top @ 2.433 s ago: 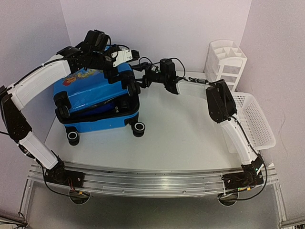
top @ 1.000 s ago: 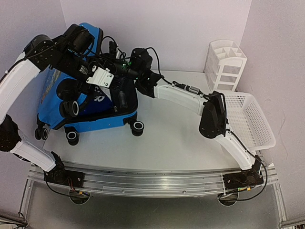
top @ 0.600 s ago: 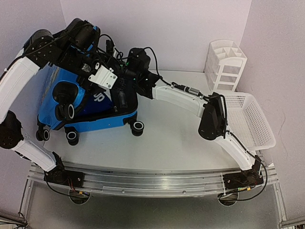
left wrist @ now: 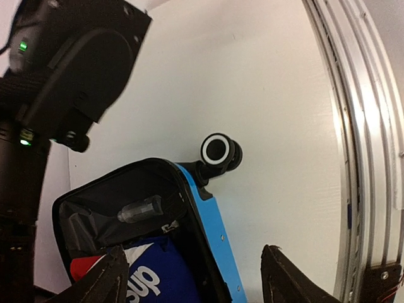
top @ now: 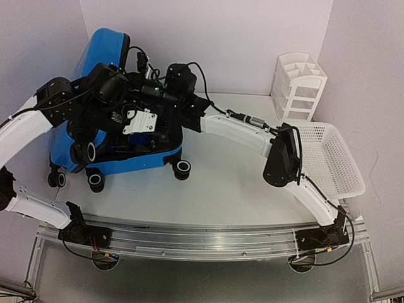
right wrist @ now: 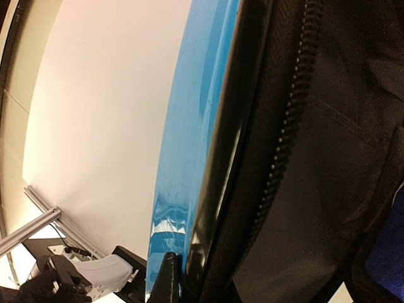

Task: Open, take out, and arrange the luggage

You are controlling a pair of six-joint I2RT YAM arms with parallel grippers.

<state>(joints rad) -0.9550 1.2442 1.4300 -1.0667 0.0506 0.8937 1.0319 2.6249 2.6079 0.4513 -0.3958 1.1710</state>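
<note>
The luggage [top: 136, 161], a bright blue hard-shell suitcase, stands open at the table's left with its lid [top: 101, 52] raised upright along the base's left side. My right gripper [top: 165, 88] is shut on the lid's rim; in the right wrist view the blue shell [right wrist: 189, 145] and black zipper band [right wrist: 284, 139] run past my right gripper [right wrist: 183, 268]. My left gripper [left wrist: 202, 281] hangs open over the open base, holding nothing. Below it lie a blue cloth with white letters [left wrist: 154, 278] and a small clear bottle [left wrist: 139, 208] on the black lining. A black-and-white wheel [left wrist: 219, 150] sticks out beside it.
A white perforated basket [top: 334, 158] lies at the right edge, with a white compartmented organizer [top: 300, 82] behind it. The aluminium rail [top: 202, 237] runs along the near edge. The right arm's black body [left wrist: 69, 69] hangs close above the left gripper.
The lid has swung from nearly closed to upright, carried by the right gripper. The left arm has come off the lid and dropped low over the open base.
</note>
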